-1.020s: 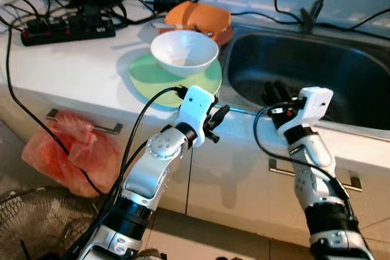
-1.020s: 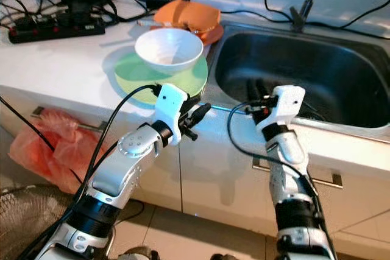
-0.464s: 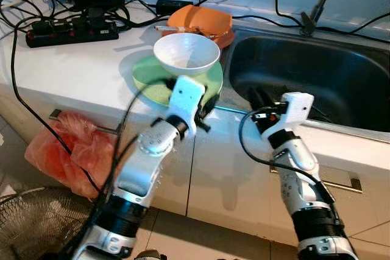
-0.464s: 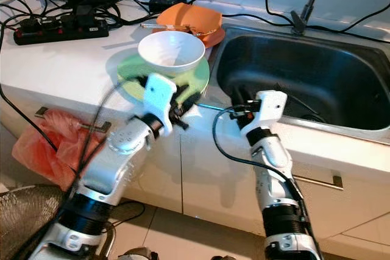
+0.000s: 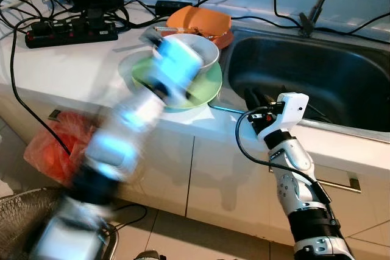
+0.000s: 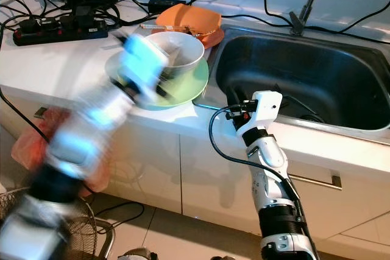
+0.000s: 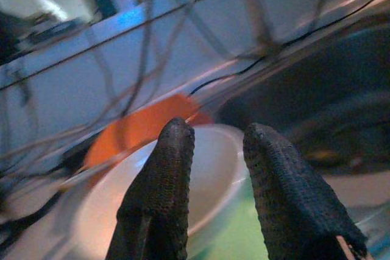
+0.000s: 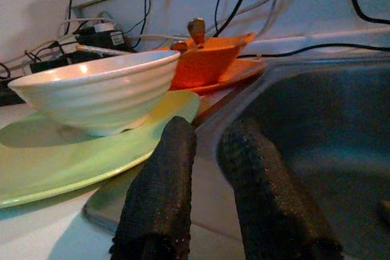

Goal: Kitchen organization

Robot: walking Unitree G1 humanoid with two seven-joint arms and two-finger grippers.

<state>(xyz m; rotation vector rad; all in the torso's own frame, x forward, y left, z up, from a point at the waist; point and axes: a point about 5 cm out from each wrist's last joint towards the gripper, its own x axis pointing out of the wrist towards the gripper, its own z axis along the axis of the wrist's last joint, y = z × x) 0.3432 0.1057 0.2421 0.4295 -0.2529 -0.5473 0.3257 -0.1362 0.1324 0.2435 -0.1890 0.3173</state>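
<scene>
We look down on a white kitchen surface (image 5: 73,68) beside a dark stainless-steel sink (image 5: 317,71). A ribbed white ceramic bowl (image 8: 100,98) sits on a flat, round, pale green plate (image 8: 73,156) near the sink's edge; behind it lies an orange plastic dish (image 6: 186,19). No writing is legible anywhere. Our left hand (image 7: 216,150), on a motion-blurred arm, hovers at the bowl, its textured black fingers (image 7: 161,193) slightly parted and holding nothing. Our right hand (image 8: 204,150) rests low at the sink's front rim, fingers a little apart, empty. Black cables and a power strip (image 5: 70,28) clutter the back. A red plastic bag (image 5: 52,150) hangs below
</scene>
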